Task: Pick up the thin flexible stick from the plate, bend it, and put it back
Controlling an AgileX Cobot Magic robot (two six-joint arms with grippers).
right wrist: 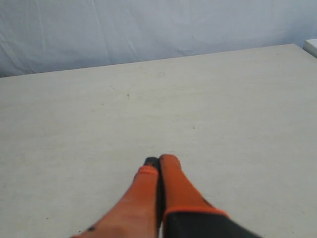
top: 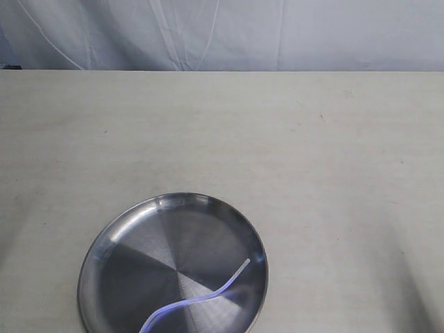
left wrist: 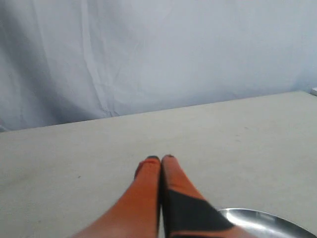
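Soft, even, cool light fills all three views; the table [top: 277, 139] is pale, with faint grey shadows only at the exterior view's lower corners. The plate [top: 125, 277] shows radial sheen and a bright glint on its rim. Both wrist views are hazy, the near left gripper [left wrist: 161, 159] and right gripper [right wrist: 158, 161] blurred.

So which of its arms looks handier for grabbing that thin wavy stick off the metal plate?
Probably the left. The left pincer, shut, has the plate rim right beside it, and the thin stick lies in that plate. The right pincer, also shut, sees only table ahead.
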